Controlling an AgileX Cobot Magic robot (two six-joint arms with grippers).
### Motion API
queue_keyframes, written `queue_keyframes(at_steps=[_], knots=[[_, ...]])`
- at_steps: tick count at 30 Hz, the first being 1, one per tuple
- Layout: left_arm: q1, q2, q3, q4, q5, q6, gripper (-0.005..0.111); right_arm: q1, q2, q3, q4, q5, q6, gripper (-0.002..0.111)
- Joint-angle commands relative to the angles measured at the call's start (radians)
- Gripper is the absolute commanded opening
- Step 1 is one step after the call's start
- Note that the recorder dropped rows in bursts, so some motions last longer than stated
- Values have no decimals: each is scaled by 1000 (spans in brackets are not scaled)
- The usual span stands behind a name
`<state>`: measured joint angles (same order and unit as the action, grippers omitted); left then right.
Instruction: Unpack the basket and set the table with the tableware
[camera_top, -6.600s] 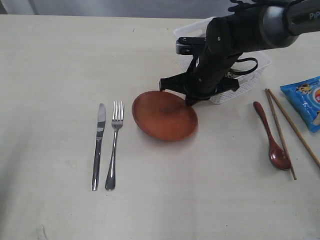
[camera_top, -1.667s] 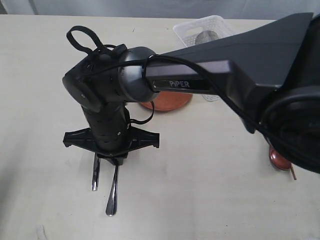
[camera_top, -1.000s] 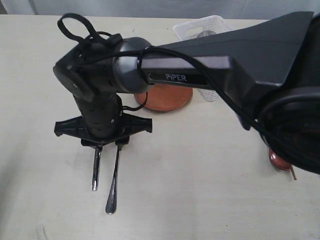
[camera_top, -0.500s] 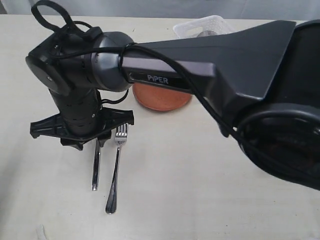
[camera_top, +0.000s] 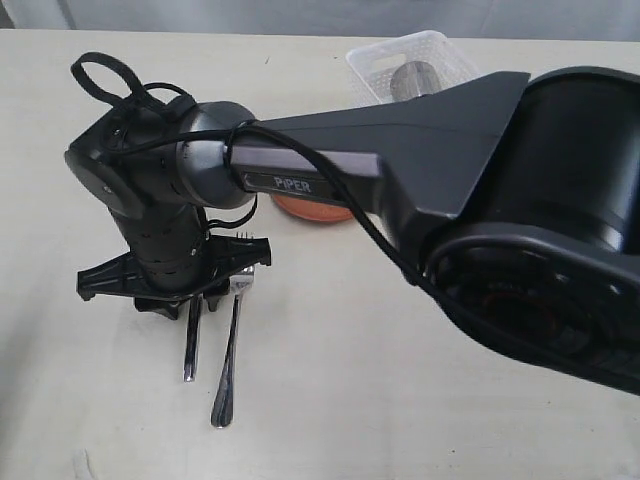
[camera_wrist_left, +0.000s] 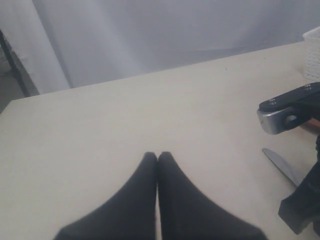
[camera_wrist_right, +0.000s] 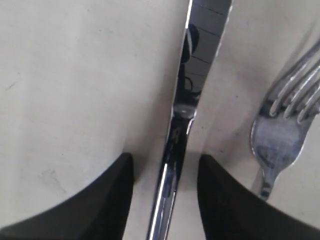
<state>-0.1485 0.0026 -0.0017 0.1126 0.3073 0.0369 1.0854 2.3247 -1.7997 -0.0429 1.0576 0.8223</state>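
Note:
A steel knife (camera_top: 190, 352) and fork (camera_top: 226, 372) lie side by side on the pale table (camera_top: 350, 410). My right gripper (camera_top: 188, 300) has reached across to the left and stands low over them. It is open, its fingers either side of the knife (camera_wrist_right: 192, 90) near where blade meets handle, not touching it. The fork's head (camera_wrist_right: 282, 125) lies just outside one finger. The reddish-brown plate (camera_top: 312, 209) shows partly behind the arm. The white basket (camera_top: 380, 62) stands at the back with a steel cup (camera_top: 410, 78) in it. My left gripper (camera_wrist_left: 157, 155) is shut and empty over bare table.
The right arm's big dark body fills the right half of the exterior view and hides what lies there. In the left wrist view a basket corner (camera_wrist_left: 313, 55) and the knife's blade tip (camera_wrist_left: 279, 161) show beside the right arm.
The right gripper has shifted left from the plate to stand astride the knife. The knife has not moved, but the fork has moved toward the front.

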Motion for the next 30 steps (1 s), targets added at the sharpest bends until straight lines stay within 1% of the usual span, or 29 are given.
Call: queue_keyframes(at_steps=[1,5,6,8,12,14,17,22,24,26,30], knots=[[5,-3,2,-12,-8,-3,0,0,15,-2,10,-5,-9,41],[5,-3,2,-12,-8,-3,0,0,19,-2,21,-5,-9,41],[5,-3,2,-12,-8,-3,0,0,19,-2,23,-5,-9,38],[5,-3,2,-12,-8,-3,0,0,19,-2,28,-3,-9,29],[5,-3,2,-12,-8,-3,0,0,19,-2,43,-5,-9,5],[5,-3,2,-12,-8,-3,0,0,19,-2,43,-5,-9,0],[5,-3,2,-12,-8,-3,0,0,19,-2,54,-5,-7,0],[5,-3,2,-12,-8,-3,0,0,19,-2,98,2,57,0],[5,-3,2,-12,-8,-3,0,2,15,-2,104,42,97,0],[5,-3,2,-12,-8,-3,0,10,7,-2,95,80,122,0],[5,-3,2,-12,-8,-3,0,45,-23,-2,12,128,183,0]])
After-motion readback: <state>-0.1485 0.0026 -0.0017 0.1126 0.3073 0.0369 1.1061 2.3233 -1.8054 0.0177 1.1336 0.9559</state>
